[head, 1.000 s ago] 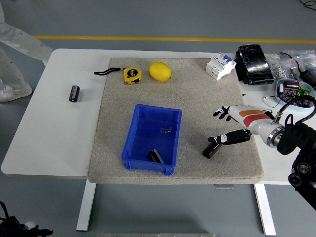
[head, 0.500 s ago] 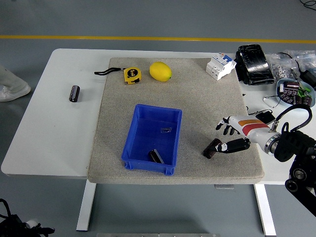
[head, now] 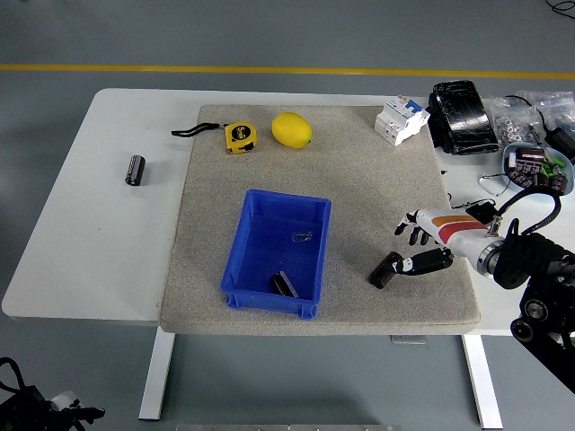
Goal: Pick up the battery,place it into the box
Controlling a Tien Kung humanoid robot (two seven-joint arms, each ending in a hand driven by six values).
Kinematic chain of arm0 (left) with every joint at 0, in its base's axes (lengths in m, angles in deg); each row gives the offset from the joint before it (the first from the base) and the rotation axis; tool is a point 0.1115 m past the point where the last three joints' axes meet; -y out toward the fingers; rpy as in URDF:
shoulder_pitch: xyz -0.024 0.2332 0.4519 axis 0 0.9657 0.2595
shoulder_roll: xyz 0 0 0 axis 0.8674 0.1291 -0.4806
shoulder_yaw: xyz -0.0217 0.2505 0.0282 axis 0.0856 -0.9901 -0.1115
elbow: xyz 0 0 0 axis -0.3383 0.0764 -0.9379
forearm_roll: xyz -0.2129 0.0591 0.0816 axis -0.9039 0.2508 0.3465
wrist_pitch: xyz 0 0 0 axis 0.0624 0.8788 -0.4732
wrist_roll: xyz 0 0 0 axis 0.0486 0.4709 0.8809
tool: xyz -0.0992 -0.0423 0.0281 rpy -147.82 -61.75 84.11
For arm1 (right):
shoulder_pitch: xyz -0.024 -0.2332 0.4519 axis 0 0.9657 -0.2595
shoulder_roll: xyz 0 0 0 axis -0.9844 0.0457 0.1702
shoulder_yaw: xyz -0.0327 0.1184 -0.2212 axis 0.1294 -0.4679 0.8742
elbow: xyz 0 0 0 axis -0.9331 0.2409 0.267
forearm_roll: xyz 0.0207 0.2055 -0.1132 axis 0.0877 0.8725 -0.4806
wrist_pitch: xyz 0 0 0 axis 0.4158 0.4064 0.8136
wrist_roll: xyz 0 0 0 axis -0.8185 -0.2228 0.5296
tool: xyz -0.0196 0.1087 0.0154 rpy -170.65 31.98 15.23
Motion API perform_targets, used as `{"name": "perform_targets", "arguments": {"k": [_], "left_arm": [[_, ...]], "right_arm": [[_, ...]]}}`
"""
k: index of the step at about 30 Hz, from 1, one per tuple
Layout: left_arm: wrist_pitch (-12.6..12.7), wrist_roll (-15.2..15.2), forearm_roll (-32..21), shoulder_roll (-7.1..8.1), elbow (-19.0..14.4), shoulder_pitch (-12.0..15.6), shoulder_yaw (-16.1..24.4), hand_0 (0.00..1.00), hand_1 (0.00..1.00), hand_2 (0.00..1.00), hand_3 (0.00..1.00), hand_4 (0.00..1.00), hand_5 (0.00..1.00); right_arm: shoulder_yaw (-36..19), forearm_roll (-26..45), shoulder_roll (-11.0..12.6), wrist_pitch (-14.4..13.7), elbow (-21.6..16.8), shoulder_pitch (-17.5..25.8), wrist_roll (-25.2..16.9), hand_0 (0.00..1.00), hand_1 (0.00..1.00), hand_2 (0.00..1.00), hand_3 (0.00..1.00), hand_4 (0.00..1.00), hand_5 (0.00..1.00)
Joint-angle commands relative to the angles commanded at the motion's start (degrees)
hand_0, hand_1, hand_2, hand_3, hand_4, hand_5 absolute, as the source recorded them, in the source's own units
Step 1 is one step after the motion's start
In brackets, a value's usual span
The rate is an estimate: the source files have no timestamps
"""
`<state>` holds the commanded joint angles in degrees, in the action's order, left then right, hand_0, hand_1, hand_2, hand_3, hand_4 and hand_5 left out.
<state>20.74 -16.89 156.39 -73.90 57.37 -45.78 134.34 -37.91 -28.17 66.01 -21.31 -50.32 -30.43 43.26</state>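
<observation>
My right hand [head: 420,244] came in from the right edge of the frame, low over the mat [head: 359,180], with the forearm running back toward the lower right corner. The palm faced down and the white back of the hand showed its orange stripe. The four fingers [head: 412,230] pointed left and spread a little above the mat, holding nothing. The thumb [head: 427,262] reached left and down, its tip touching the right end of the battery [head: 385,270]. I saw no grasp: the hand was released, with only the thumb against the battery.

The battery, a dark cylinder, lay on the mat at lower right of centre, tilted with its upper end toward the hand. It was well right of the blue box [head: 277,250] and outside it. The box sat in the middle of the mat and held two small dark items.

Compared with half a second before, the hand had hardly moved, and the arm's black joint sat in about the same place near the right edge. The battery lay in nearly the same spot as then. A second before, the fingers had reached further left over it. The person's leg at upper left had gone from the frame.

My left hand showed at the lower left corner.
</observation>
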Motion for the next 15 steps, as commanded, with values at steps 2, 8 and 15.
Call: {"name": "perform_targets", "arguments": {"k": [2,8,15], "left_arm": [[-0.1,0.0,0.4,0.01,0.0,0.0,0.2,0.553,0.52,0.615,0.602,0.581,0.656],[-0.1,-0.1,1.3,0.08,0.1,-0.1,0.9,0.556,0.522,0.616,0.602,0.584,0.662],[0.1,-0.2,1.6,-0.03,0.2,-0.1,1.3,0.561,0.523,0.619,0.602,0.582,0.659]], "right_arm": [[0.2,1.2,-0.1,0.2,-0.4,0.0,0.6,0.402,0.466,0.513,0.659,0.998,0.657],[0.5,3.8,-0.1,0.9,-1.2,0.7,1.9,0.386,0.454,0.498,0.651,0.998,0.67],[1.0,3.5,-0.8,0.5,-0.2,0.7,2.2,0.386,0.453,0.498,0.651,0.998,0.673]]}}
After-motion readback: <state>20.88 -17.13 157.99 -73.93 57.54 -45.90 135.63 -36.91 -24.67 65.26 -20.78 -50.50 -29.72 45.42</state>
